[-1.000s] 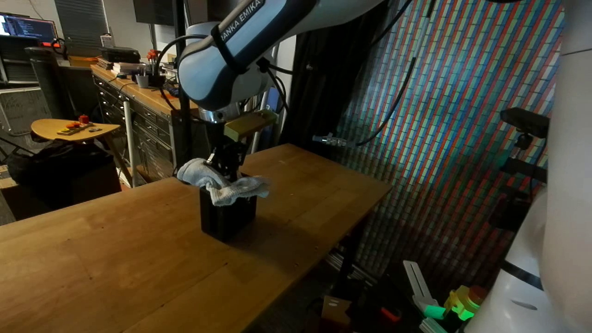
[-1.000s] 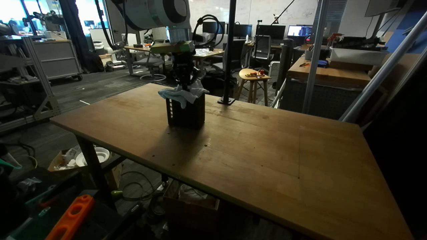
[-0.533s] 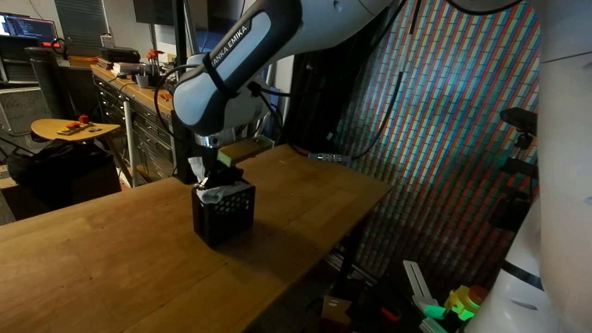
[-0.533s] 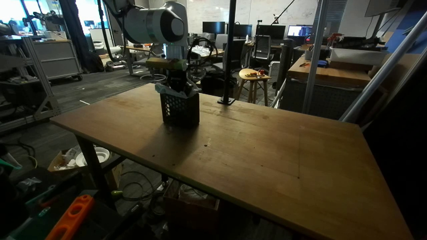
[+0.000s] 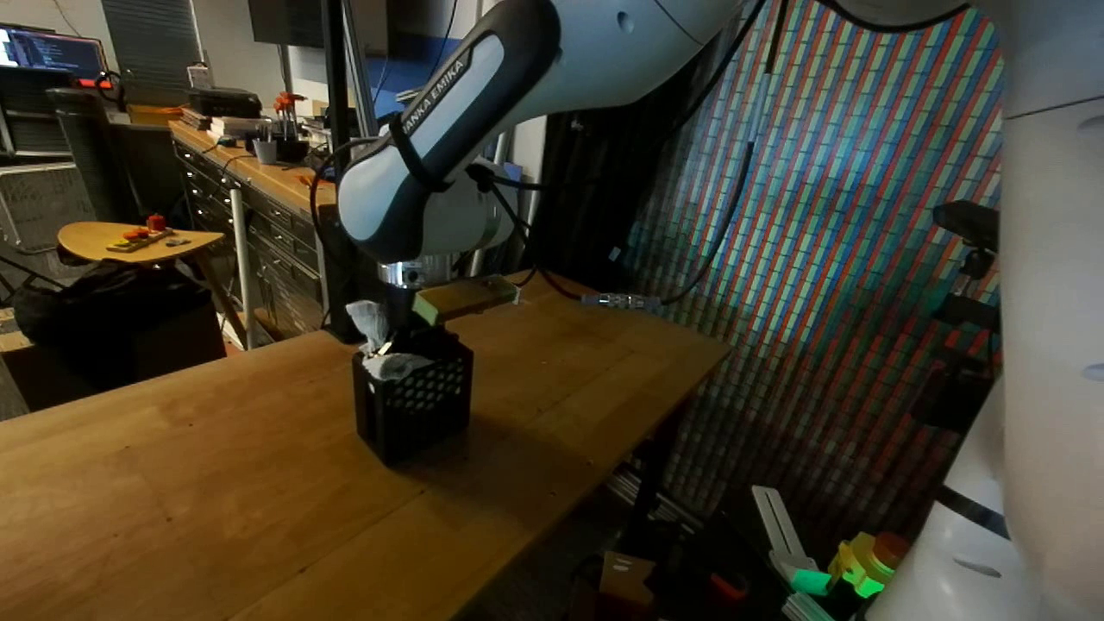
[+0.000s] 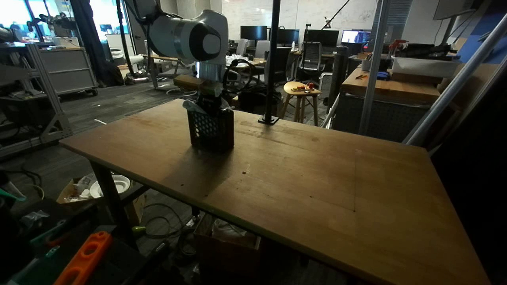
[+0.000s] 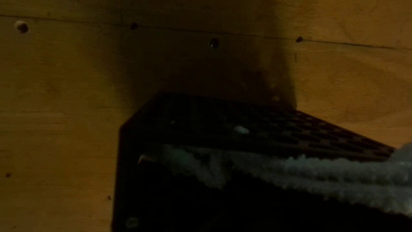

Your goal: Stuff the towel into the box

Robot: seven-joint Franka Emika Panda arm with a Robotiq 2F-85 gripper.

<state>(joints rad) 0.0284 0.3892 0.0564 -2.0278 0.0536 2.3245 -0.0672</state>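
Gripper (image 6: 210, 103) pressed together in box (image 5: 423, 423) mouth, any grip hidden; towel (image 5: 371, 323) end juts above box rim, beside gripper.

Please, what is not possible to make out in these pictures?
Tips of the fingers: hidden by the walls of the box in both exterior views; whether they hold the towel is unclear.
Box interior: mostly too dark in the wrist view.
Towel: cut off by the wrist view's right edge.
Monitor screen: content too small in an exterior view.
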